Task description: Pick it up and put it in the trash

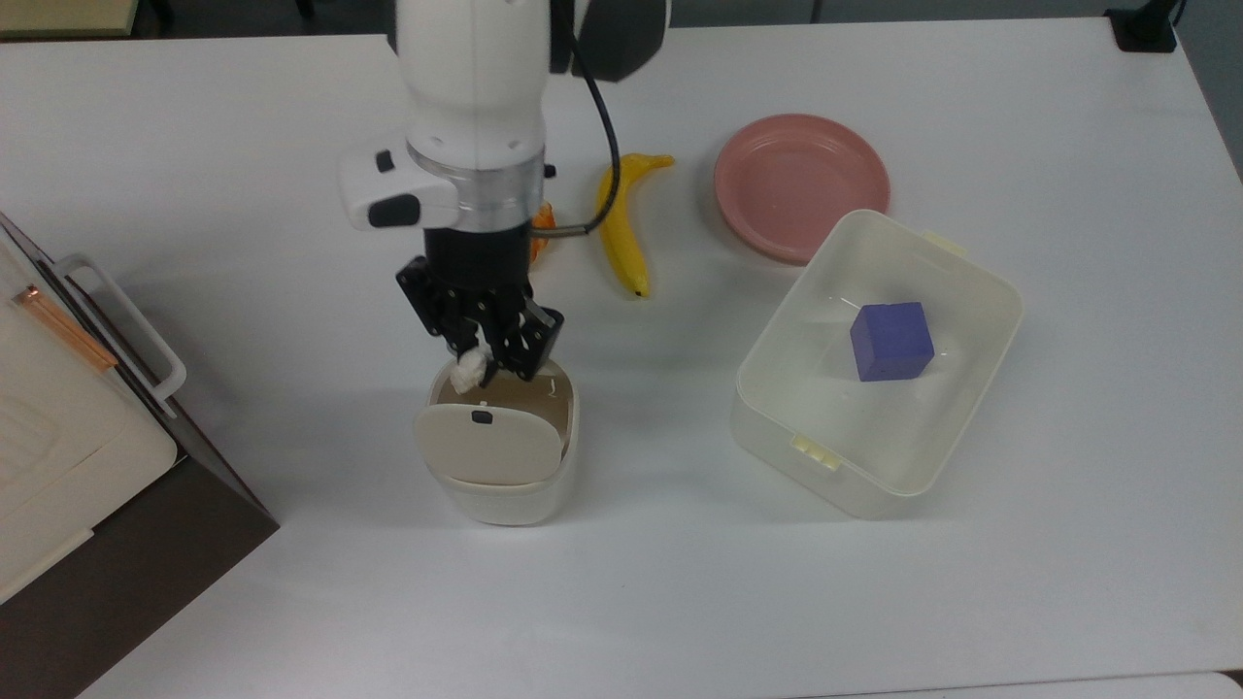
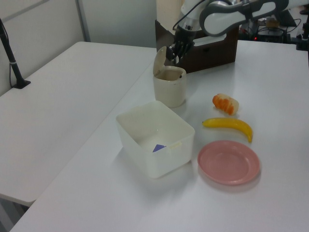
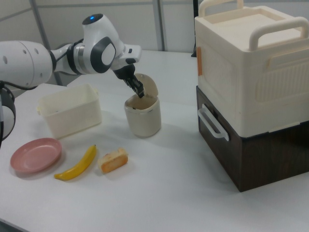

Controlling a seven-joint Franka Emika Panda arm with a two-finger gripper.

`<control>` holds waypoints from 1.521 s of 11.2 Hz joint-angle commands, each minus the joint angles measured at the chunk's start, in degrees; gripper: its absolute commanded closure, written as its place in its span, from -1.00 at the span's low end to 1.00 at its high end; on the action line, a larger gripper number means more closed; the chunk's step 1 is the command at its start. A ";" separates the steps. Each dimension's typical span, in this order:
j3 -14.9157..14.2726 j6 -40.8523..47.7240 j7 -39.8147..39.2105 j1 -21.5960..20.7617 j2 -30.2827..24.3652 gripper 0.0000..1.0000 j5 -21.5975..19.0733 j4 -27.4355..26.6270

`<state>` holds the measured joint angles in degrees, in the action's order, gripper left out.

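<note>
In the top view, a little left of centre, the black two-finger gripper (image 1: 483, 357) hangs just over the far rim of the small cream-white plastic bin with rounded corners (image 1: 500, 490), its fingers pinched on the tiny crumpled white paper ball (image 1: 468, 371). The ball sits above the bin's open mouth, clear of the table, with the tilted beige swing lid (image 1: 488, 444) just below it in the frame (the lid carries a small black dot).

In the left view the gripper (image 2: 175, 53) shows at upper centre, directly over the bin (image 2: 170, 89), whose lid stands up on the left view's left side. In the right view the gripper (image 3: 138, 90) reaches in from the upper left and ends at the bin's (image 3: 143, 118) opening.

In the top view, the yellow banana (image 1: 621, 233) lies just right of the white arm (image 1: 473, 97), and an orange-and-white lumpy food piece (image 1: 541, 233) peeks out beside the arm's wrist. The round pink plate (image 1: 801, 184) sits at upper right, touching or just beside the translucent white rectangular tub (image 1: 777, 427), which holds a blue-purple cube (image 1: 890, 340). A cream box with handles on a dark brown base (image 1: 58, 456) fills the lower left corner of the white table (image 1: 971, 602).
</note>
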<state>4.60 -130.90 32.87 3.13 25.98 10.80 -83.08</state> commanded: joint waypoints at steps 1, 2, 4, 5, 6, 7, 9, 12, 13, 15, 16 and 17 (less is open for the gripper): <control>-0.12 -4.62 6.40 -2.25 2.67 1.00 6.23 0.90; -0.12 -5.41 7.46 -2.25 2.85 1.00 7.38 0.81; -0.12 -5.51 7.47 -1.99 2.85 0.50 7.48 0.46; -0.12 -5.33 7.47 -1.73 2.76 -0.58 7.13 0.46; -0.21 -5.33 7.47 -1.29 2.76 -0.89 7.13 0.46; -0.21 -5.16 7.38 -1.20 2.59 -1.00 7.56 0.46; -0.38 -5.16 7.38 -0.67 2.59 -1.00 7.56 0.37; -0.38 -4.37 7.38 -0.49 -1.08 -1.00 7.39 -0.32; -0.30 -1.23 7.29 -0.23 -5.46 -1.00 6.69 -2.24; -0.12 18.30 2.50 -0.14 -11.98 -1.00 5.03 -2.09; -0.12 25.10 -4.15 -0.05 -14.96 -1.00 0.93 -2.00; -0.47 31.17 -10.75 0.38 -18.21 -1.00 -2.51 -2.09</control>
<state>4.44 -111.45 33.81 2.97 16.19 14.72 -81.93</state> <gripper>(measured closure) 0.000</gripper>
